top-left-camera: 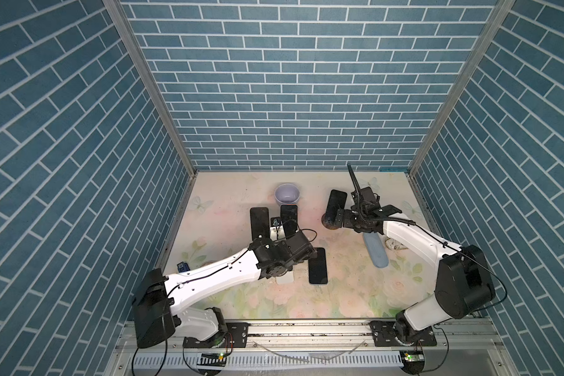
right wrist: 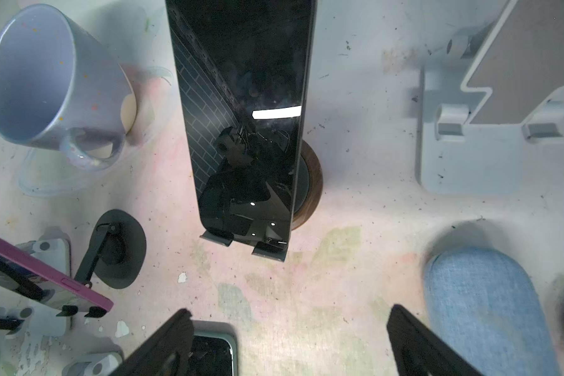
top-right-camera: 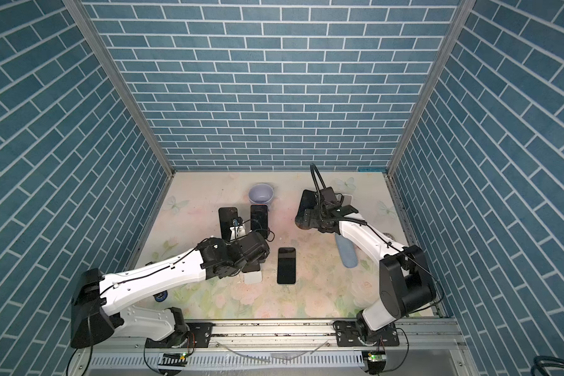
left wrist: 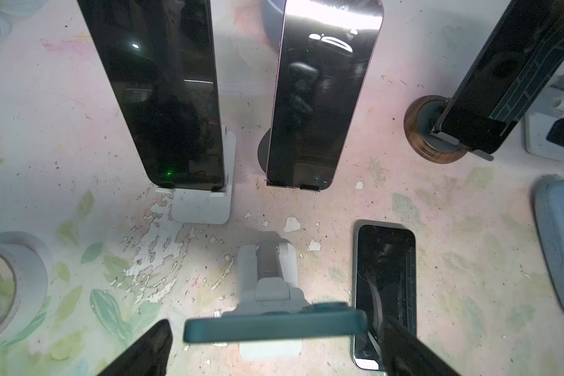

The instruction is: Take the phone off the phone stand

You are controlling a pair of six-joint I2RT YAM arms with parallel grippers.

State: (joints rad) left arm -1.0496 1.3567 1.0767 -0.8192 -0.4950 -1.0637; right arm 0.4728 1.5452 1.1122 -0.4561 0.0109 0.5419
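1. Closest to the overhead camera runs the aluminium rail (top-left-camera: pixel 306 328) carrying the left arm (top-left-camera: pixel 215 276) and right arm (top-left-camera: pixel 414 237). Reading the floral table (top-left-camera: pixel 355 293) as a dial in both top views:
   - a lilac mug (top-left-camera: pixel 287 193) sits at twelve;
   - a dark phone (top-left-camera: pixel 259 223) and a pink-cased phone (top-left-camera: pixel 288 213) stand side by side at eleven;
   - a black phone (top-left-camera: pixel 336 200) leans on a wooden-based stand (top-left-camera: pixel 327 224) at one, just off the right arm's tip;
   - a blue fabric pad (top-left-camera: pixel 375 250) lies at three;
   - a flat phone (top-left-camera: pixel 318 265) lies just toward six from centre;
   - the left arm's wrist hangs over a white stand (top-left-camera: pixel 285 279) at seven.
2. Seen from the left wrist, the left gripper (left wrist: pixel 275 325) is spread wide. Its fingers (left wrist: pixel 150 348) sit either side of a teal-cased phone (left wrist: pixel 241 322), which rests in the white stand (left wrist: pixel 267 280). One finger is clear of the case; whether the other touches it I cannot tell. The flat phone (left wrist: pixel 385 276) lies just beside the stand.
3. Seen from the right wrist, the right gripper (right wrist: pixel 290 312) gapes wide and holds nothing. The black phone (right wrist: pixel 241 130) stands in its wooden-based stand (right wrist: pixel 310 182) straight ahead of the jaws, apart from them. An empty grey stand (right wrist: pixel 453 162) sits near it.
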